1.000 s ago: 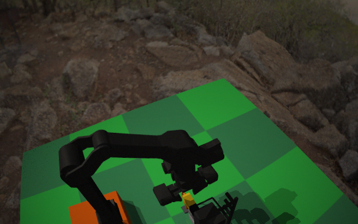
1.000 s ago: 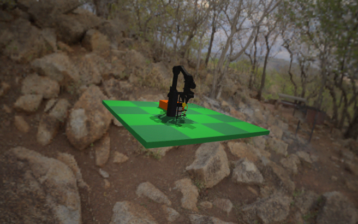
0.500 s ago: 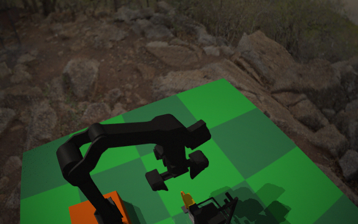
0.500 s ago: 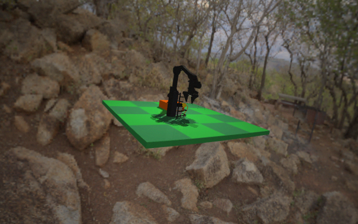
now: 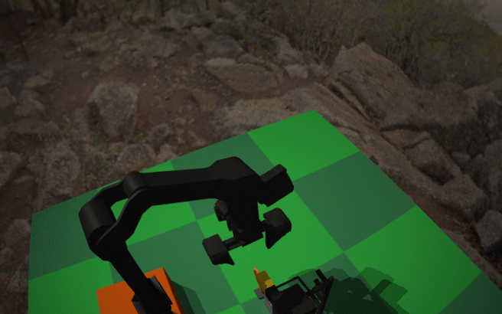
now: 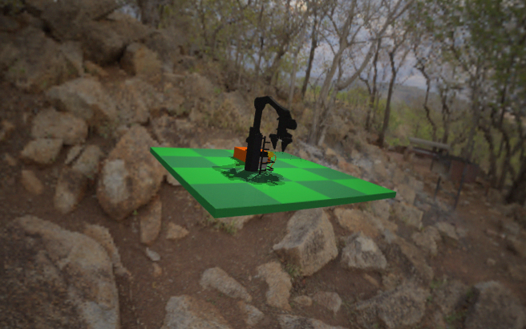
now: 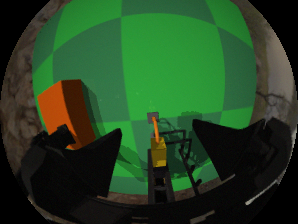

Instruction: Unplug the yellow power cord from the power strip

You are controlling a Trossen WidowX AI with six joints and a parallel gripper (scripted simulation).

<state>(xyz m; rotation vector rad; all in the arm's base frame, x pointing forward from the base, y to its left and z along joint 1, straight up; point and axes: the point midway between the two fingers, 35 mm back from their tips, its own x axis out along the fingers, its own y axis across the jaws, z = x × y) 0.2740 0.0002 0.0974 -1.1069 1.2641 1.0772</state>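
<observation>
Gripper (image 5: 245,240) stands wide, nothing between the fingers (image 5: 217,250); it hangs above the green checkered table (image 5: 363,199), apart from everything below

Yellow plug (image 5: 263,280) sits near the front edge of the table, just beside a dark wire-frame stand (image 5: 302,292). In the wrist view the plug (image 7: 158,151) lies straight below the gap between the jaws, with a thin orange-yellow cord (image 7: 154,128) running away from it. Power strip itself: cannot pick it out for certain; a small grey piece (image 5: 259,295) shows at the plug's base in the top view. Whether the prongs are fully out of the socket cannot be told from here

Step in hand, as I judge it: the release and withdrawal. To do it well, keep the jaws spread and lift straight up and away, so neither fingertip snags the cord or tips the stand. Avoid swinging sideways toward the orange block (image 5: 126,296) by the arm's base

Containers: none in view that I can name. The orange block looks solid; nothing seen in or on it
</observation>
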